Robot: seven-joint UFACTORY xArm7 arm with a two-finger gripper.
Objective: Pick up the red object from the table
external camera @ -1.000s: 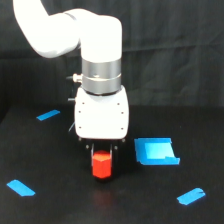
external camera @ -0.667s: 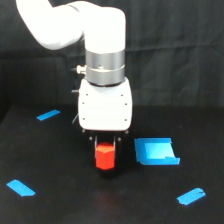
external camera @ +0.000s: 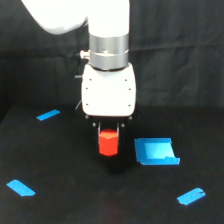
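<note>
Claw (external camera: pixel 108 134) clenched on red block (external camera: pixel 107 143), gripping its top sides; block looks light, rigid, smooth, may slip.

Backdrop: black cloth (external camera: pixel 190 45) hung behind the work area, soft vertical folds catching faint light. Below it a flat matte black surface (external camera: pixel 65 210) fills the lower half of the exterior view. Blue tape strips on it: one at upper left (external camera: pixel 48 115), one at lower left (external camera: pixel 21 188), one at lower right (external camera: pixel 191 196). Lighting is even and dim-ish, with no hard shadows apart from a darker patch near the centre. No walls, windows or other furniture visible.
</note>
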